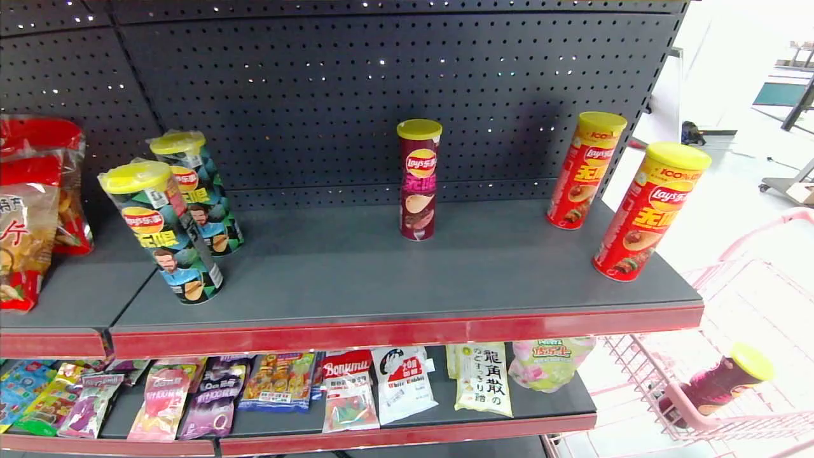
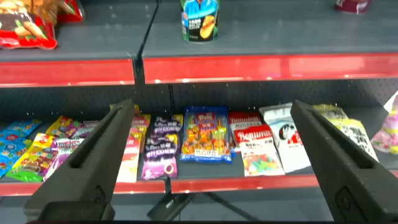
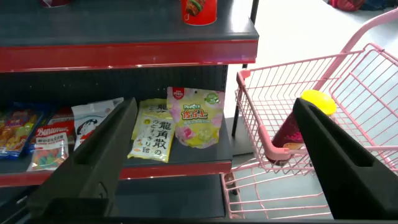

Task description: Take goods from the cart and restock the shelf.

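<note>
standing at the left of the upper shelf (image 1: 394, 273): two teal chip cans (image 1: 162, 235) with yellow lids, both upright, one just behind the other; snack bags (image 1: 32, 203) sit at the frame's left edge.
maroon shelf can (image 1: 418, 181): upright near the middle of the head view, close to the pegboard back, yellow lid on, well apart from the other cans.
red cans (image 1: 648, 213): two tall red tubes with yellow lids at the shelf's right end, upright, one nearer the front edge, one behind it.
lower shelf (image 1: 407, 437): a row of flat candy packets (image 1: 346, 388) along the bottom of the head view.
cart (image 1: 696, 420): pink wire basket at the lower right, just beside the shelf's right end.
cart can (image 1: 718, 385): the good to restock, a maroon tube with a yellow lid, lying tilted inside the cart against its near pink rim, lid end toward the right edge.
left gripper (image 2: 211, 109): fingers spread wide with nothing between them, facing the lower shelf's packets.
right gripper (image 3: 216, 106): fingers spread wide, holding nothing; the cart can lies beyond one finger, apart from it.
</note>
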Robot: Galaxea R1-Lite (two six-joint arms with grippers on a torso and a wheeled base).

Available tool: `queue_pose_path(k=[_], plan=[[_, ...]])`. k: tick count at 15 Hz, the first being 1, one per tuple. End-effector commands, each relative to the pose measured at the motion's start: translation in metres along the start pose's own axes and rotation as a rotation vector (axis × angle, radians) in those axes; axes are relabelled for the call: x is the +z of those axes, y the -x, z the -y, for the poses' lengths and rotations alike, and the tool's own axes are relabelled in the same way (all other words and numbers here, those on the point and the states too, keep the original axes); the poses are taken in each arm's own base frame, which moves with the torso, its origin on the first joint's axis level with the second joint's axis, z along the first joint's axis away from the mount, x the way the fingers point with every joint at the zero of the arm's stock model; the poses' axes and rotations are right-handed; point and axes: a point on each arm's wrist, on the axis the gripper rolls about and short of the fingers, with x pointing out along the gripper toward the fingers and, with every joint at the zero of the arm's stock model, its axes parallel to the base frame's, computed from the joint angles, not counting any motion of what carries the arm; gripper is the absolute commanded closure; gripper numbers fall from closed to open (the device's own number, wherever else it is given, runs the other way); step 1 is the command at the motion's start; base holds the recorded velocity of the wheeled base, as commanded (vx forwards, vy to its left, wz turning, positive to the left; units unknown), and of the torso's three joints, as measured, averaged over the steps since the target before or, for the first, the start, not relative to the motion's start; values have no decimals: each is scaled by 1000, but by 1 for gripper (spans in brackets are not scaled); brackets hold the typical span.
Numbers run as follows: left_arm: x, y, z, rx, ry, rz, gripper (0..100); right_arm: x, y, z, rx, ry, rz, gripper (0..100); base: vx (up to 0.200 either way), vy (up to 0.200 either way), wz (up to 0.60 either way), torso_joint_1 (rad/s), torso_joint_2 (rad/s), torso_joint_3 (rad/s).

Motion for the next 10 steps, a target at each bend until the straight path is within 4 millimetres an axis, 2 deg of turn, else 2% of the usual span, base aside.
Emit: queue_pose_path(k=[1, 9, 10], plan=[[0, 0, 0, 1, 0, 0, 0, 0, 0, 0, 2, 0, -1, 0, 0, -200, 0, 2, 2, -2], [0, 0, 0, 0, 0, 0, 0, 0, 0, 0, 14, -1, 0, 0, 0, -200, 0, 4, 2, 0], [0, 0, 0, 1, 2, 0, 0, 0, 0, 0, 14, -1, 1, 0, 0, 0, 0, 0, 0, 0]])
